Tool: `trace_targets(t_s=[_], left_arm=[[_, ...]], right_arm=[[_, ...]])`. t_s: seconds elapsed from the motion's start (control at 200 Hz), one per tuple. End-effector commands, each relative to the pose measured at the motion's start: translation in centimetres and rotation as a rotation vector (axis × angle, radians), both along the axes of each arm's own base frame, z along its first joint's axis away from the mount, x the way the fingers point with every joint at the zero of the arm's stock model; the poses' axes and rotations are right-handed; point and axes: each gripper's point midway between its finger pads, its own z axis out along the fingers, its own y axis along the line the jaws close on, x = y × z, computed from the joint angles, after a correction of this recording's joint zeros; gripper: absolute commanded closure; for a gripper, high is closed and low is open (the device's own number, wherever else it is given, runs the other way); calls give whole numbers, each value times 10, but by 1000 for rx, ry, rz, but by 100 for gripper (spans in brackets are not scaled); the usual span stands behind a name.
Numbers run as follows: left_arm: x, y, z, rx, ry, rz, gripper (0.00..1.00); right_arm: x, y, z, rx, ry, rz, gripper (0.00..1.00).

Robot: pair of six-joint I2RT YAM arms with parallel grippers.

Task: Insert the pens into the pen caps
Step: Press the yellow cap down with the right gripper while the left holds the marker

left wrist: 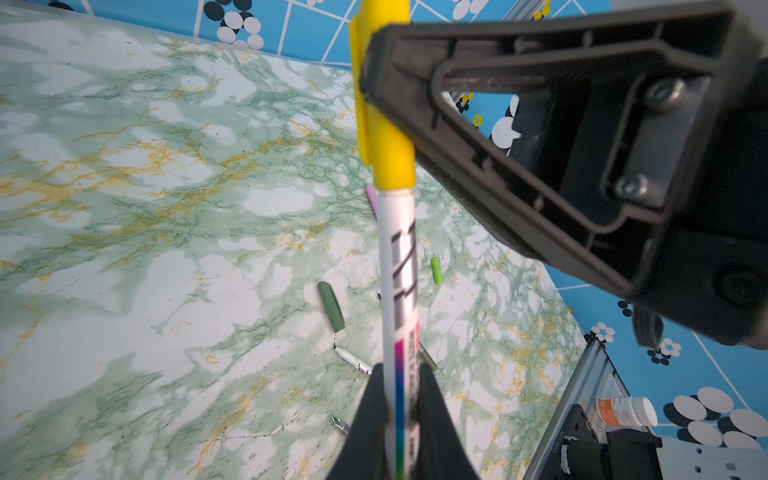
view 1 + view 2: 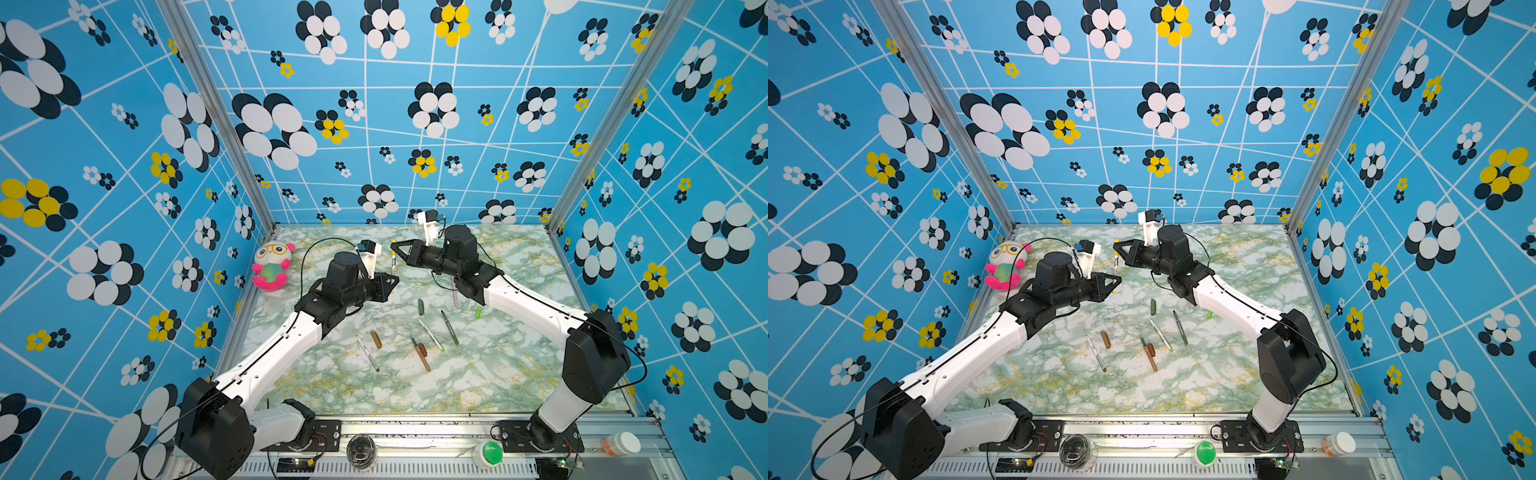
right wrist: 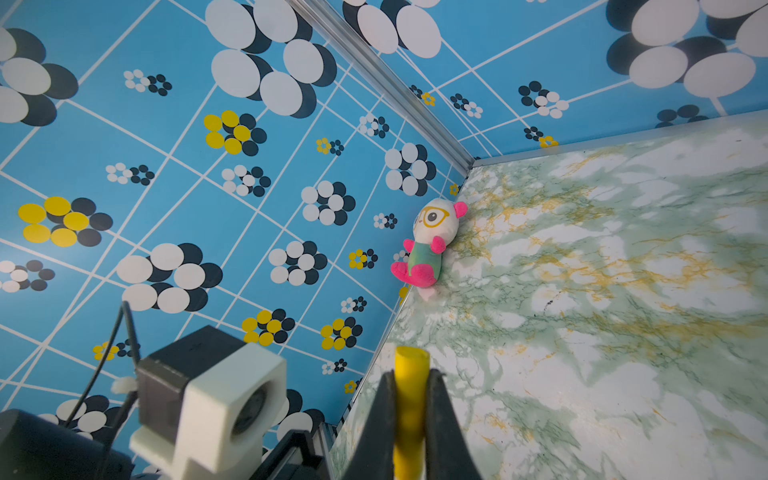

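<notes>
A white pen [image 1: 397, 270] is clamped in my shut left gripper [image 1: 397, 374], and its far end sits inside a yellow pen cap [image 1: 386, 137]. My right gripper [image 3: 410, 374] is shut on that yellow cap [image 3: 411, 361]. In both top views the two grippers [image 2: 392, 282] [image 2: 394, 246] meet tip to tip above the table's far middle, with the pen [image 2: 393, 262] [image 2: 1116, 262] between them. On the table lie a dark green cap [image 2: 421, 306], a lime green cap [image 2: 478, 312], a brown cap [image 2: 376, 339], a reddish-brown cap [image 2: 422, 349] and several loose pens [image 2: 449, 327].
A plush toy [image 2: 272, 266] leans in the far left corner against the patterned wall. Along the front rail stand a green button [image 2: 490, 453] and a pill bottle [image 2: 621, 444]. Walls enclose the marbled table [image 2: 519, 374] on three sides.
</notes>
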Motion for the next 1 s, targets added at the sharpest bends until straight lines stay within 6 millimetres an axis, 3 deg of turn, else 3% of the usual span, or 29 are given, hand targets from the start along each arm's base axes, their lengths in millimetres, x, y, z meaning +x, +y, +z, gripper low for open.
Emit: trace_targets(t_s=[0.0,0.25,0.48,0.675,0.855,0.995], left_arm=[[27,0,130,-151,-440,18,100],[39,14,139,-150,-468,51,100],[41,11,141,-170,-464,27,100],[32,12,111,-172,-389,25,100],[15,9,63,-170,-272,14,100],[2,5,34,-174,-198,3,100]], right_arm=[[-71,26,-92,-172,269,224,100],[-85,32,-102,-177,298,242,100],[-83,34,-98,-170,288,234,100],[-63,27,-64,-146,223,198,100],[-34,7,-20,-98,156,137,100],[-31,-2,-3,-135,98,126,74]])
